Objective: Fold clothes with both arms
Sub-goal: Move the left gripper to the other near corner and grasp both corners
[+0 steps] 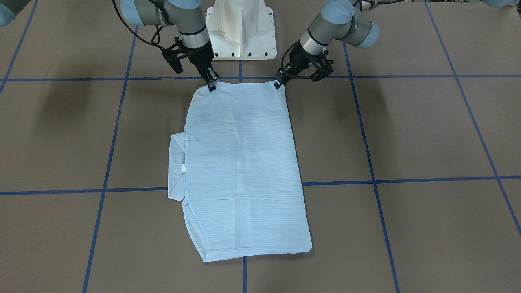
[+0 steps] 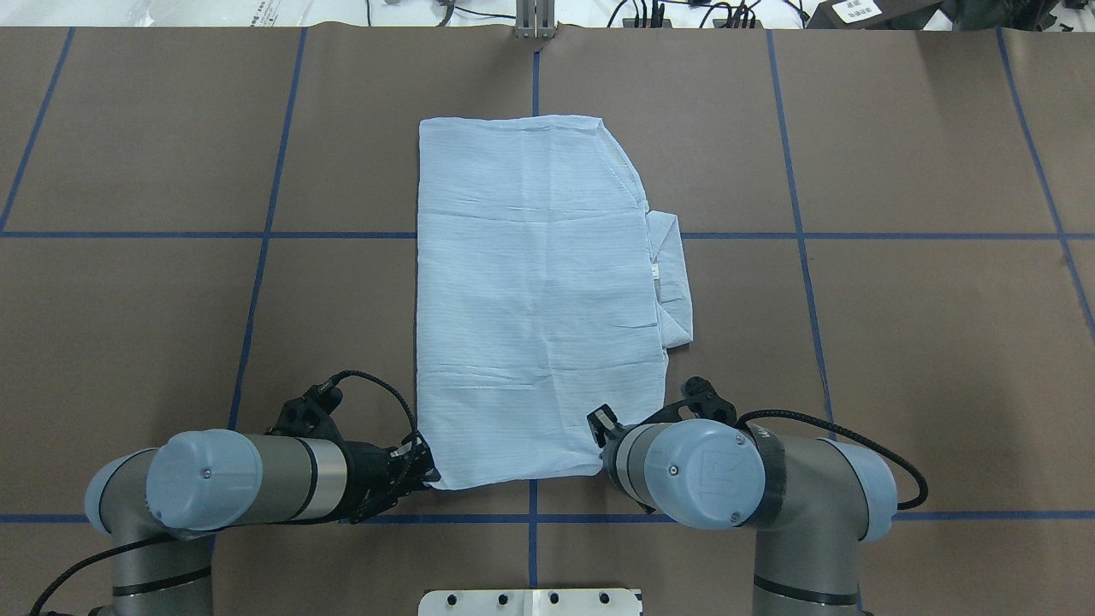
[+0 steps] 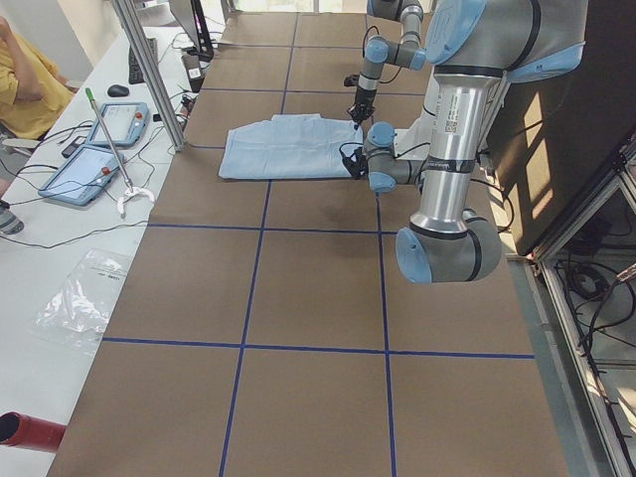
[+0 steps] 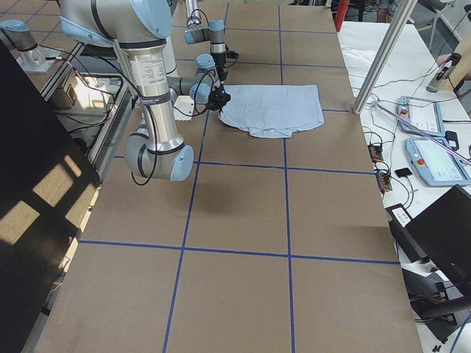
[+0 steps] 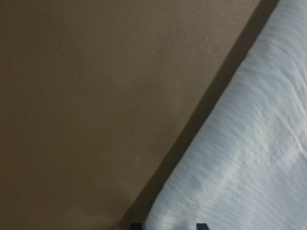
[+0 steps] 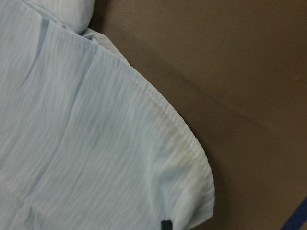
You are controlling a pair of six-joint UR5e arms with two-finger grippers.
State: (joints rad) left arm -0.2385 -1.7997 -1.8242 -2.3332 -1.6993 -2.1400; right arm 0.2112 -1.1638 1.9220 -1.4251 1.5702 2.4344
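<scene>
The clothes are one light blue striped shirt, lying flat on the brown table as a long folded rectangle. Its collar sticks out from one long side. My left gripper is closing on the shirt's corner nearest the robot, on my left. At the other near corner, my right gripper is shut on the cloth. The left wrist view shows the shirt's edge casting a shadow on the table. The right wrist view shows a rounded, stitched corner.
The white pedestal base stands just behind the near edge of the shirt. Blue tape lines grid the brown table. Beyond the far table edge are a side bench with tablets, a metal post and a seated person.
</scene>
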